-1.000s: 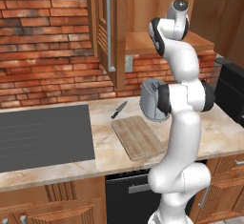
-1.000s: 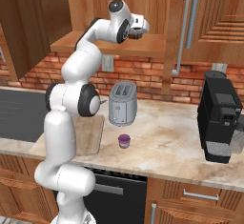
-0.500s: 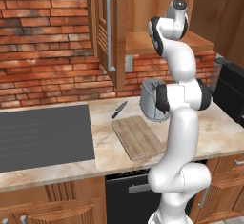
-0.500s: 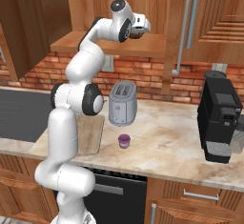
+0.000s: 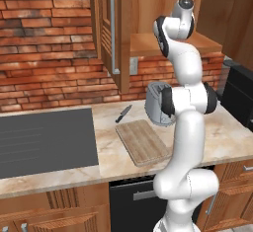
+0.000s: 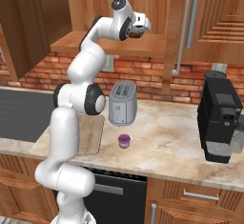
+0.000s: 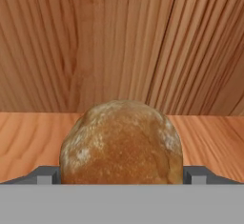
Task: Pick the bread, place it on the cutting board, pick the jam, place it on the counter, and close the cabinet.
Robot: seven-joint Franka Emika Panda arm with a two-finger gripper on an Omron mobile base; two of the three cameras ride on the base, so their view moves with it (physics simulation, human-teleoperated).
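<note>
- The jaws (image 7: 122,176) sit one on each side of the bread (image 7: 122,142), a tip at 9 o'clock and a tip at 3 o'clock of the roll; whether they press on it I cannot tell.
- The bread rests on the wooden shelf (image 7: 28,137) of the open cabinet (image 6: 157,44), with the grained back wall behind it.
- In the right base view the jaws (image 6: 137,31) are up at the shelf, at 12 o'clock of the toaster (image 6: 123,103).
- The jam (image 6: 124,141) stands on the worktop (image 6: 167,142), just at 6 o'clock of the toaster and apart from it.
- The cutting board (image 5: 142,141) lies flat on the worktop, bare, at 7 o'clock of the toaster.
- A knife (image 5: 123,113) lies at 11 o'clock of the board, near the dark cooktop (image 5: 44,139).
- A black coffee machine (image 6: 220,116) stands at 3 o'clock of the toaster, well apart.
</note>
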